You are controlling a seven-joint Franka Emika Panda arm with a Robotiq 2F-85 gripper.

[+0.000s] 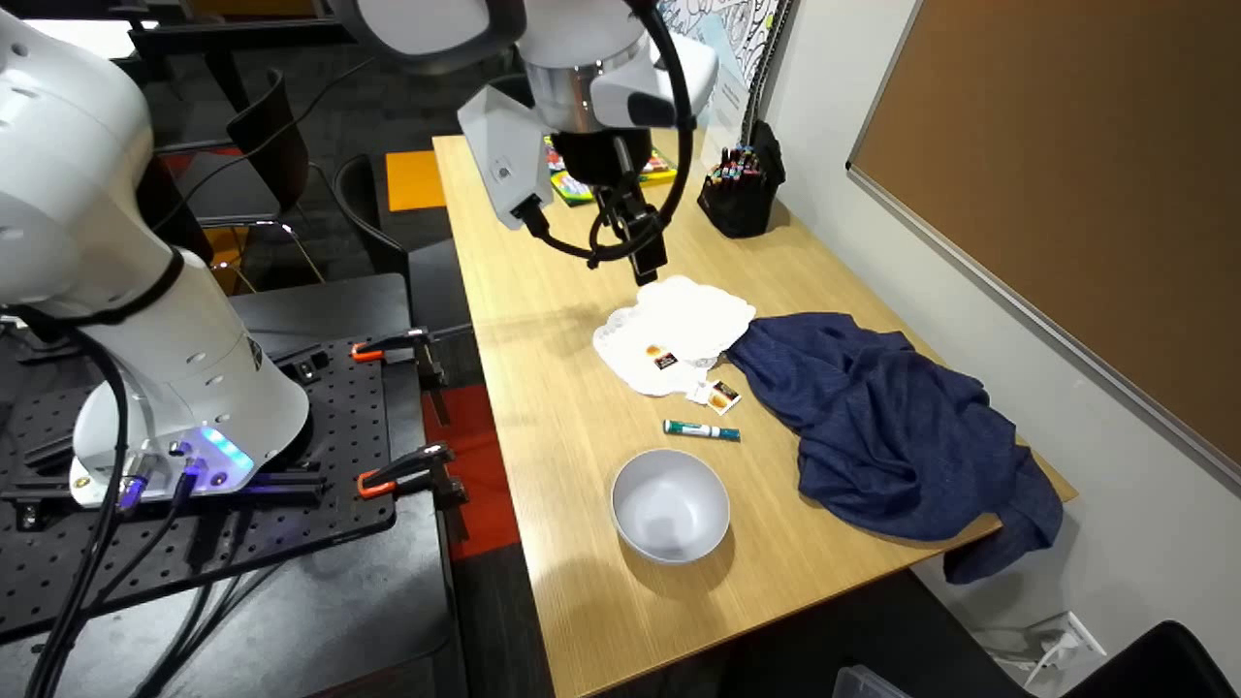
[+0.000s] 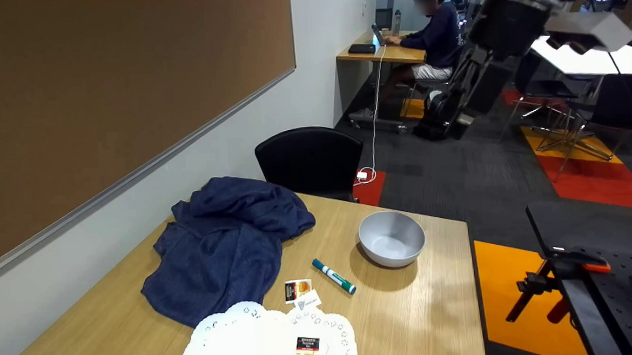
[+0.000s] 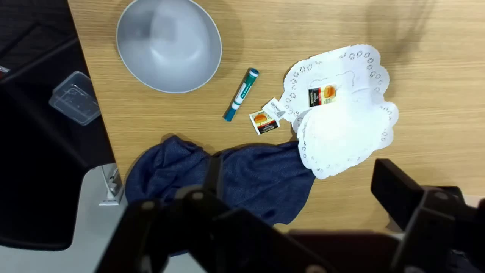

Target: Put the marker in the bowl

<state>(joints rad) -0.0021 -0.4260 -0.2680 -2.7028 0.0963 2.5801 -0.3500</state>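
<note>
Marker point(image 3: 241, 94), green with a white label, lies flat on the wooden bench point(image 1: 543, 388), outside the bowl point(image 3: 168, 45): near the rim, not touching it. Its teal end points toward the cloth point(image 1: 882, 427). Bowl pale grey, plain-rimmed, upright, close to the bench's end; its shadow falls on the wood beside it. Hand point(image 3: 299, 167) hangs well above the bench, apart from both marker and bowl. Wrist view has its two fingers point(image 3: 396, 185) spread wide, with cloth, doilies point(image 3: 352, 125) and bare wood showing between them. Marker sits between the bowl and a small printed packet point(image 3: 262, 120), the latter partly covered by a white slip point(image 3: 274, 109) at the doilies' edge. Doilies white, lace-rimmed, overlapping; a second packet point(image 3: 322, 95) lies on them. Cloth navy, rumpled, meeting the doilies on one side and drooping off the bench at the other. Farther along the bench, near the wall point(image 1: 843, 87), stands a black pen case point(image 1: 742, 208) crammed with coloured pens point(image 1: 737, 167). Brown board point(image 2: 126, 63) on the wall. Black chair point(image 2: 311, 161) just beyond the bench's end; in the background a person point(image 2: 441, 38) sits at a desk point(image 2: 401, 58), facing a laptop point(image 2: 378, 34).
</note>
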